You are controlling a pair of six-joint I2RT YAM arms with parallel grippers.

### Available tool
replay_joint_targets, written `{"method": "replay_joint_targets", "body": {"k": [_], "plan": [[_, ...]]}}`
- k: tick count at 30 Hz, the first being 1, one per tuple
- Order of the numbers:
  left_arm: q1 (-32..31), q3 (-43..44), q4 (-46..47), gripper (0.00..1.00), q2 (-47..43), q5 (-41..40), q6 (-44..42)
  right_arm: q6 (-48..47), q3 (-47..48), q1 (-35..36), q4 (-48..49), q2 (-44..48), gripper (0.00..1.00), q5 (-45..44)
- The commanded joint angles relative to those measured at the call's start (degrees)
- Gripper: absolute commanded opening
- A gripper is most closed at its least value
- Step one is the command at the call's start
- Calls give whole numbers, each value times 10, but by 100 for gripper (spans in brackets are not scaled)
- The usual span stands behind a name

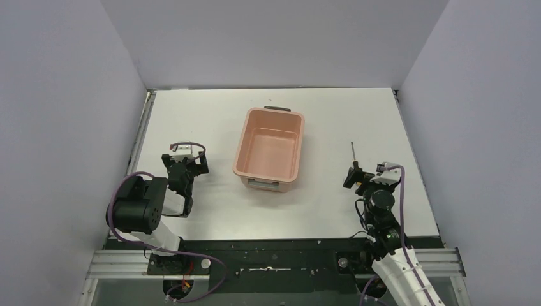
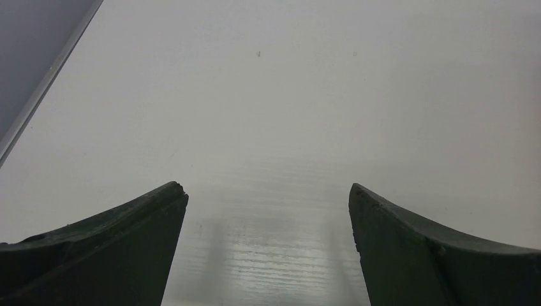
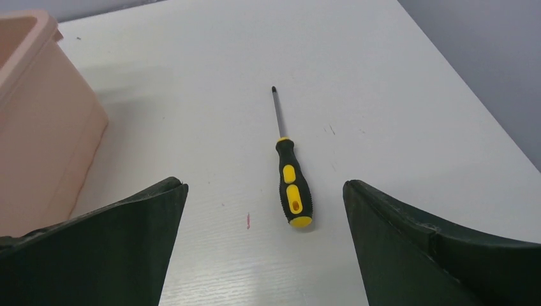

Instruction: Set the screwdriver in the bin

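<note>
On my overhead feed the light is even and diffuse. The white worktop reads bright with no blown-out patches, and the bin throws only a faint, soft shadow. My left wrist feed looks hazy and low in contrast, with a pale streaky sheen between the dark, soft-edged fingers of the left end effector. On the right wrist feed the screwdriver is sharp, and a thin shadow hugs it.

Seen from above, the right gripper hides the handle of the screwdriver, and only the thin shaft shows on its far side. In the right wrist view, the left edge cuts off most of the bin, and the bottom edge crops the gripper.
</note>
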State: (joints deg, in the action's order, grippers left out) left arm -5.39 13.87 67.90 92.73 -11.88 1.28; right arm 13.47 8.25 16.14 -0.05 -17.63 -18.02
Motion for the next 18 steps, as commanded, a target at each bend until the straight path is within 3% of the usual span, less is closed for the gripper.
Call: {"method": "replay_joint_targets", "body": {"k": [1,6,11,14,18], "plan": [[4,6,16,97,-5,8,0,7,103,-2,18,-32,100,-37],[4,5,16,97,-5,8,0,-21,305,-4,-113,-213,100,-85],[4,5,16,97,-5,7,0,-63,553,-36,-344,-491,100,-43],[4,5,17,97,-5,7,0,-66,619,-86,-400,-598,100,37],[4,5,16,97,-5,8,0,-65,625,-138,-382,-684,97,127]]}}
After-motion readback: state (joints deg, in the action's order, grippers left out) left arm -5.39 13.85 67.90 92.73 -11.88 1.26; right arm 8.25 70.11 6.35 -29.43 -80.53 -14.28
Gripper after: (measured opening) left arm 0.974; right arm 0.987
